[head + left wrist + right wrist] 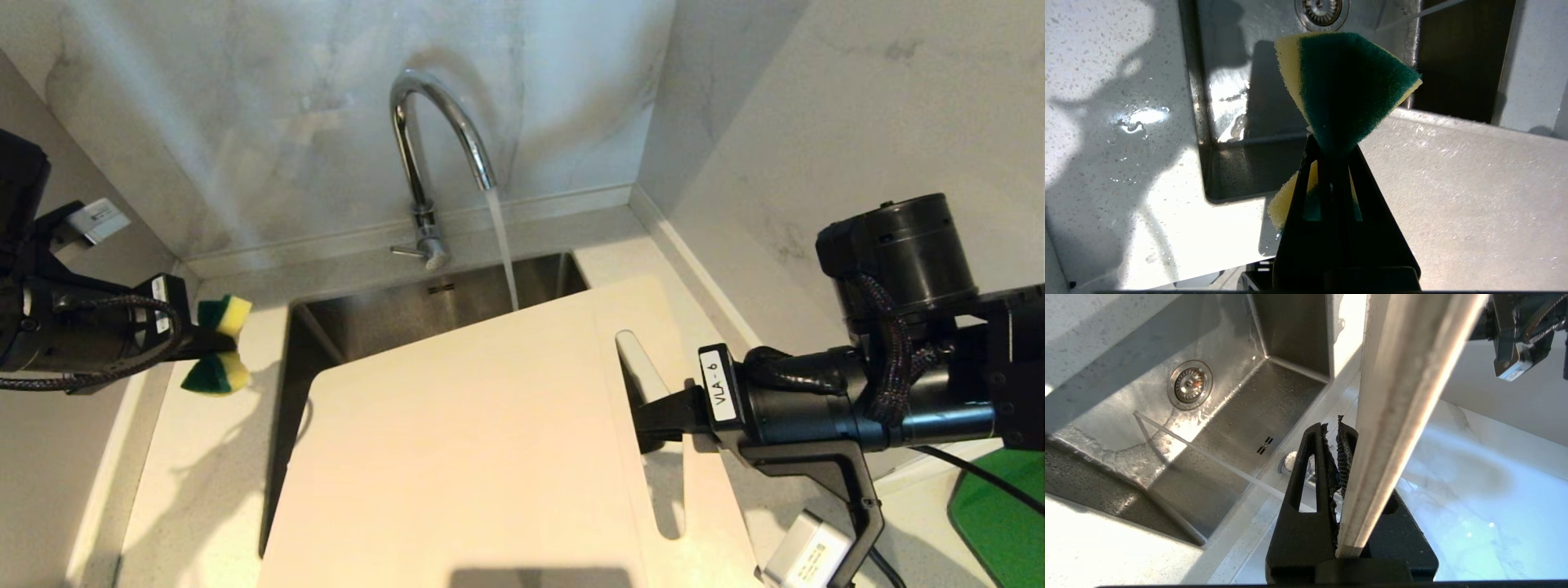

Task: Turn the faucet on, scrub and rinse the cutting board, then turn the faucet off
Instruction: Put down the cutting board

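The chrome faucet [433, 147] runs, and its water stream [504, 245] falls into the sink [384, 314] just past the far edge of the cutting board [482, 441]. The pale beige board hangs tilted over the sink. My right gripper [657, 412] is shut on it at the handle cutout [645, 367]. In the right wrist view the board's edge [1400, 396] runs beside my right gripper [1334, 428]. My left gripper [196, 343] hovers over the counter left of the sink, shut on a folded green and yellow sponge [222, 314]. The sponge [1347, 81] fans out beyond that gripper [1331, 149].
The faucet's side lever [408, 251] points left. Marble walls close in behind and to the right. The speckled counter [204, 457] left of the sink is wet. The drain [1191, 384] sits in the sink floor. A green object [1000, 514] lies at the near right.
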